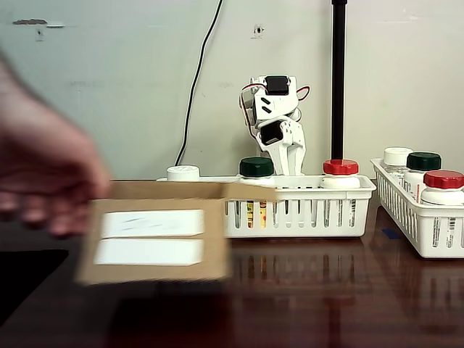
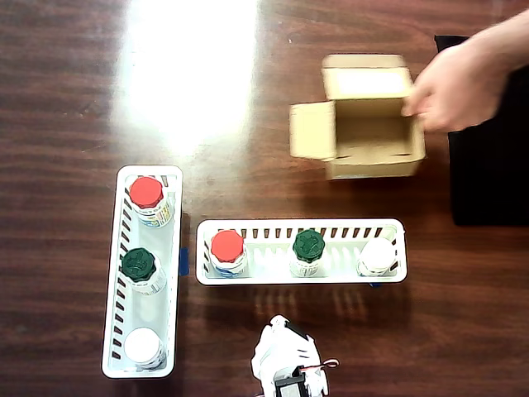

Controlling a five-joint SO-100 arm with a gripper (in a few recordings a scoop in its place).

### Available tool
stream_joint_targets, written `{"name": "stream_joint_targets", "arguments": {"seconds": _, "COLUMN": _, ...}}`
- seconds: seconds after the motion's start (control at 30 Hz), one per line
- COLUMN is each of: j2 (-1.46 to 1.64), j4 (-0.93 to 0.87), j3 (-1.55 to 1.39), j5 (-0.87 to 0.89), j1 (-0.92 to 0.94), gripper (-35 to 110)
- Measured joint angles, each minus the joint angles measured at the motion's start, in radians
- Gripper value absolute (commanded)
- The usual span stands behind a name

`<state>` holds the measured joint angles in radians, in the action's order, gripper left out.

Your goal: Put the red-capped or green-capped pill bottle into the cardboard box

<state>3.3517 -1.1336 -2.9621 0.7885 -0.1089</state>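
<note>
The table (image 1: 304, 290) is viewed low and level from its front edge in the fixed view, facing the arm (image 1: 275, 123) and wall. It is seen straight down (arm at the bottom edge) in the overhead view. Both baskets (image 2: 302, 277) and the cardboard box (image 2: 364, 124) are shared.

A dark wood table (image 2: 74, 99), polished to a gloss, throws back a bright glare and mirrors the white slotted plastic baskets (image 1: 297, 210). The box (image 2: 368, 124) is matt brown cardboard with plain white paper labels (image 1: 152, 223). Bottles (image 2: 227, 252) are smooth white plastic with ribbed red, green and white caps and printed paper labels. The arm (image 1: 275, 119) is matt white plastic with black parts. A matt black mat (image 2: 488, 165) lies at the table edge.
</note>
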Motion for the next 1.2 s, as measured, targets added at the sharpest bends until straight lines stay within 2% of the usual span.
{"name": "stream_joint_targets", "arguments": {"seconds": 0.07, "j2": 0.000, "j4": 0.006, "j3": 0.000, "j5": 0.067, "j1": 0.003, "gripper": 1}}
{"name": "stream_joint_targets", "arguments": {"seconds": 0.3, "j2": -0.002, "j4": 0.175, "j3": 0.000, "j5": 0.831, "j1": 0.295, "gripper": 1}}
{"name": "stream_joint_targets", "arguments": {"seconds": 0.4, "j2": -0.002, "j4": 0.187, "j3": 0.000, "j5": 0.951, "j1": 0.325, "gripper": 2}}
{"name": "stream_joint_targets", "arguments": {"seconds": 0.97, "j2": -0.002, "j4": 0.221, "j3": 0.000, "j5": 1.022, "j1": 0.360, "gripper": 3}}
{"name": "stream_joint_targets", "arguments": {"seconds": 1.07, "j2": -0.002, "j4": 0.204, "j3": 0.006, "j5": 1.037, "j1": 0.360, "gripper": 11}}
{"name": "stream_joint_targets", "arguments": {"seconds": 1.2, "j2": -0.002, "j4": 0.118, "j3": 0.072, "j5": 1.039, "j1": 0.354, "gripper": 30}}
